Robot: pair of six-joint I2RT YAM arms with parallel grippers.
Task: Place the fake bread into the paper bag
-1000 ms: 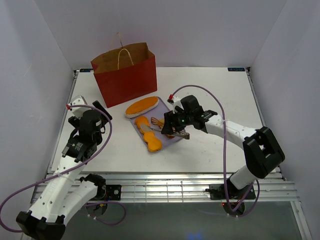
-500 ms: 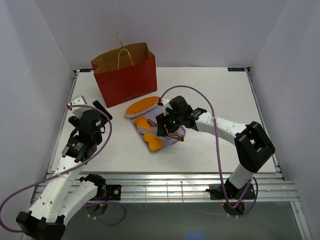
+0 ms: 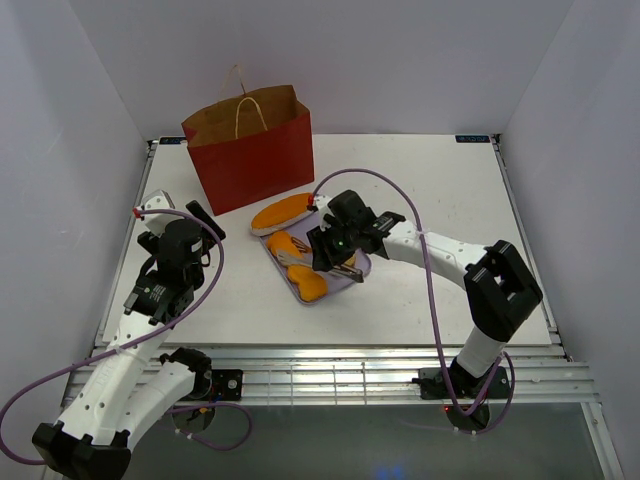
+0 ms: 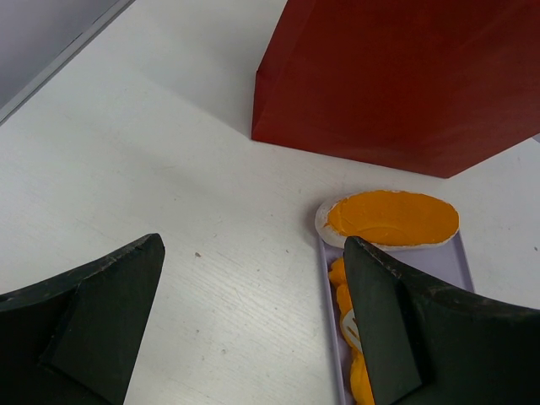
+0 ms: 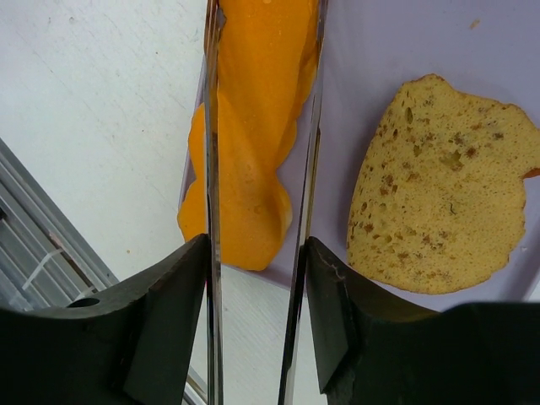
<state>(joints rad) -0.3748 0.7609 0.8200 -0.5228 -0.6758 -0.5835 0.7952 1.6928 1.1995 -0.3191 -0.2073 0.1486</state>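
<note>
The paper bag, red outside and brown inside, stands upright at the back left and shows in the left wrist view as a red wall. Fake bread lies on a lavender tray: a long orange loaf at its far end, orange rolls, and a tan toast slice. My right gripper is shut on metal tongs. The tongs' two blades run along either side of a twisted orange loaf. My left gripper hangs open over bare table left of the tray.
The tray's left rim lies just inside my left gripper's right finger. White walls close in the table on three sides. A metal rail runs along the near edge by the arm bases.
My right arm has moved left across the tray with the tongs. The tong blades have drawn closer together around the twisted orange loaf. The left arm has not moved.
</note>
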